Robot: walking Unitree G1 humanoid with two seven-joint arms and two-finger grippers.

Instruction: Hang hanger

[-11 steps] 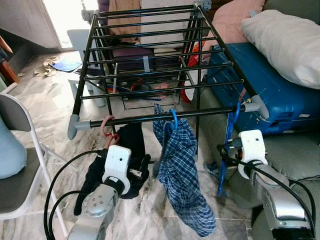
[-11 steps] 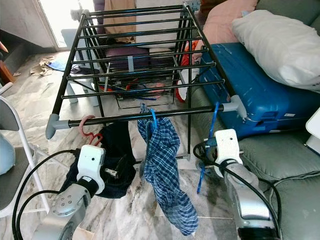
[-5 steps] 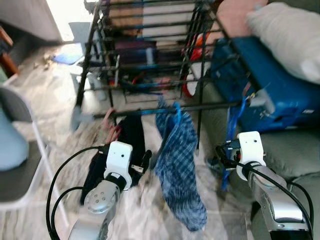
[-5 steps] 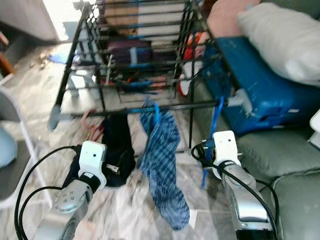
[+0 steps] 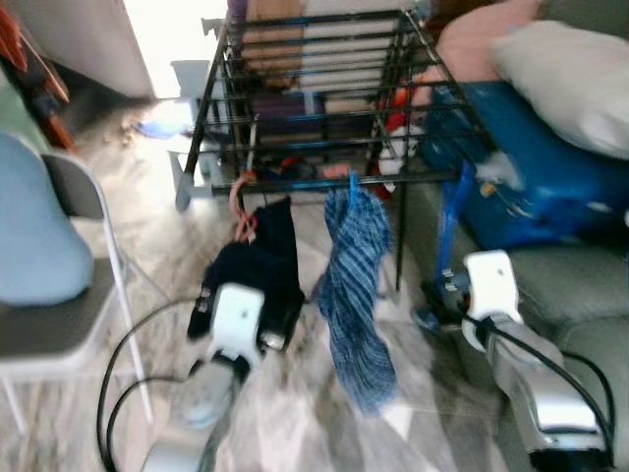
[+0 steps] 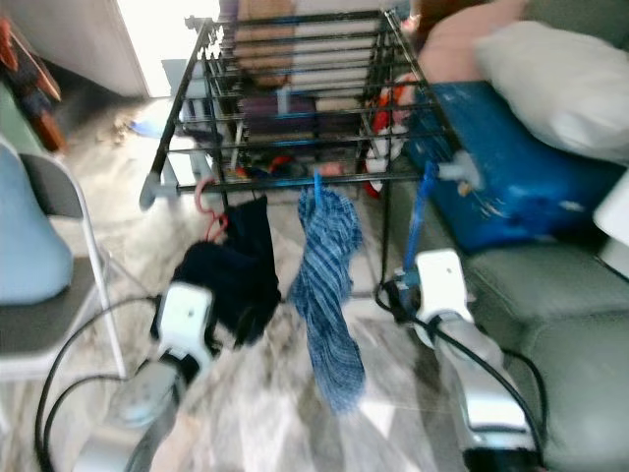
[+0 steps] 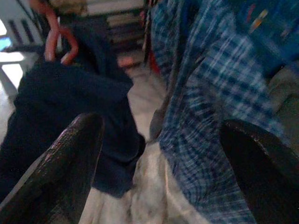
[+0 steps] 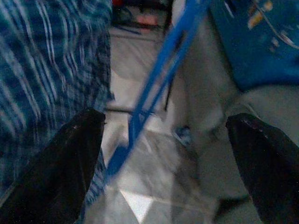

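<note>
On the marble floor (image 5: 295, 413), a rack (image 5: 324, 108) holds a blue hanger (image 8: 154, 74); left claw (image 7: 159, 154) and right claw (image 8: 163, 154) both gape wide, empty.

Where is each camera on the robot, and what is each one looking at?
Left eye view: on the head, looking forward and down at the drying rack; both silver arms show below.
Right eye view: the other head eye, same scene, shifted slightly sideways.
Left wrist view: along the open left gripper at the dark garment and plaid shirt.
Right wrist view: along the open right gripper at the bare blue hanger.
Shared: both wrist views catch the plaid shirt.
</note>
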